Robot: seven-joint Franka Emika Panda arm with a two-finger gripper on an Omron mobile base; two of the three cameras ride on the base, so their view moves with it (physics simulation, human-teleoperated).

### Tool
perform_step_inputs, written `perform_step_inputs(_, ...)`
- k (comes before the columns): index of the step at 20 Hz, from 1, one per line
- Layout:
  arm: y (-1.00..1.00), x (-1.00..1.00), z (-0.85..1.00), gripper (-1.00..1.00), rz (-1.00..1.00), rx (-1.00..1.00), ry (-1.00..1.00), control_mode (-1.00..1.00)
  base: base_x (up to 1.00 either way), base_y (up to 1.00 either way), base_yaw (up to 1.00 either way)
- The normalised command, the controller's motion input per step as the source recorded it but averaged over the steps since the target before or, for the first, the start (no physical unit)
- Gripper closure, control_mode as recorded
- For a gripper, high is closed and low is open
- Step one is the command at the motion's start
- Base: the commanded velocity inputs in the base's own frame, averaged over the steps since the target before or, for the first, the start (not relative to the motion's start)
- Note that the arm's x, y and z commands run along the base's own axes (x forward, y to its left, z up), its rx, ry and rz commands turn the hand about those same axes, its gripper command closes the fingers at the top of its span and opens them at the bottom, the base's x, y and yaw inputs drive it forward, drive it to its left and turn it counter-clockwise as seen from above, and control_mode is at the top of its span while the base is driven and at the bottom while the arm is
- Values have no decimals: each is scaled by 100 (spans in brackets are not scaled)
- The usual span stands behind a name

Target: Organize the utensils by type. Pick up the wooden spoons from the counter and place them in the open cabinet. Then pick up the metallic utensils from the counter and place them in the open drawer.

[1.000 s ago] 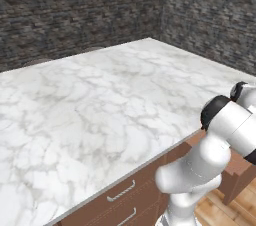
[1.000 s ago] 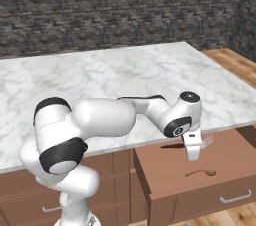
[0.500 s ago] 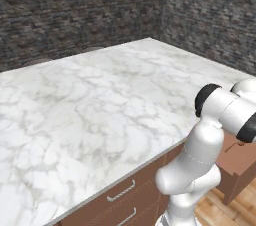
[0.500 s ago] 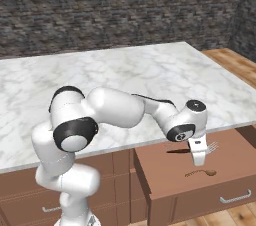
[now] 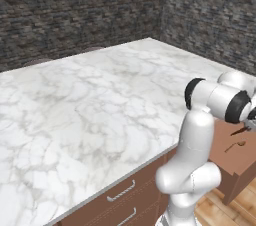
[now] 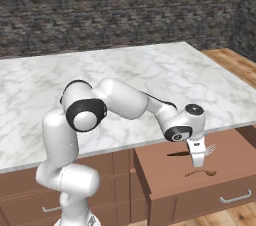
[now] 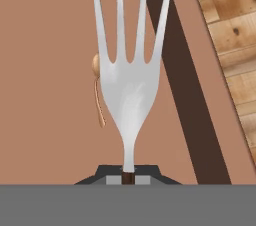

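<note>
My gripper [image 6: 198, 160] [image 7: 128, 177] is shut on the handle of a silver metal fork [image 6: 210, 148] [image 7: 128, 77]. It hangs low over the open drawer [image 6: 165, 175] [image 5: 227, 162]. The fork's tines point away from the hand, out over the drawer's brown floor [image 7: 45, 70]. A small spoon [image 6: 200, 173] [image 7: 98, 92], tan like the floor, lies flat in the drawer just beyond the fork. The wooden spoons and the open cabinet are out of view.
The marble counter [image 6: 150, 80] [image 5: 90, 105] runs above and behind the drawer, its front edge overhanging the drawer's back. Shut drawers [image 5: 120, 192] sit to the left. A wooden floor [image 7: 230, 35] lies past the drawer's front wall.
The arm has swung its elbow round and carried the fork a little down and to the right, lower over the drawer. The grip on the fork is the same.
</note>
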Motion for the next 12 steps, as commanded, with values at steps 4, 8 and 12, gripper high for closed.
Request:
perform_step_inputs(4, -19, 1, -32, 100, 6, 0, 0, -100, 0, 0, 0)
perform_step_inputs(8, -12, 2, -22, 100, 6, 0, 0, -100, 0, 0, 0)
perform_step_inputs(12, -7, 7, -26, 100, 8, 0, 5, -100, 0, 0, 0)
